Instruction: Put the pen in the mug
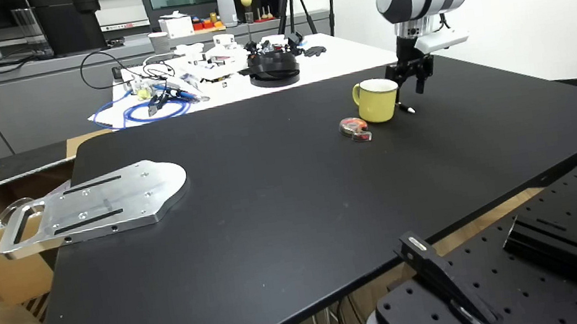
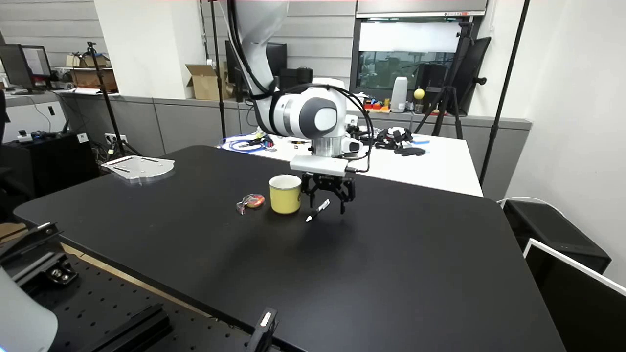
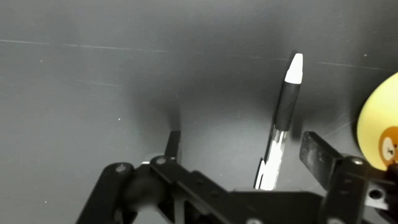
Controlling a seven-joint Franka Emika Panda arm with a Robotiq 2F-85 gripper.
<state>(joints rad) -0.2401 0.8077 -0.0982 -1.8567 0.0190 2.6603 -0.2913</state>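
Wide fingers (image 3: 317, 158) standing either side of a pen (image 3: 284, 109), a mug (image 3: 374, 112) beside them

The fingers are standing wide apart. In the wrist view the pen is lying between them on the black table (image 3: 77, 155), closer to the mug-side finger, with a strip of table showing in between. Its white tip (image 3: 294, 71) is pointing away from the gripper (image 3: 242, 137).

The mug is standing upright just beside the gripper. A brown animal face (image 3: 388, 149) is showing on its wall in the wrist view; in an exterior view its handle (image 1: 354, 93) is pointing away from the gripper. Whether the gripper is touching mug or table, the views are leaving unclear. On the mug's far side from the gripper, a tape dispenser (image 2: 254, 200) is lying near it in both exterior views.

The arm (image 2: 303, 115) is hanging above the table. Well apart, a metal plate (image 1: 120, 195) is lying at the table's edge, its end jutting past it and overlapping a box (image 1: 7, 271) in an exterior view. Behind, a white table (image 2: 440, 171) is bearing clutter (image 1: 214, 66).
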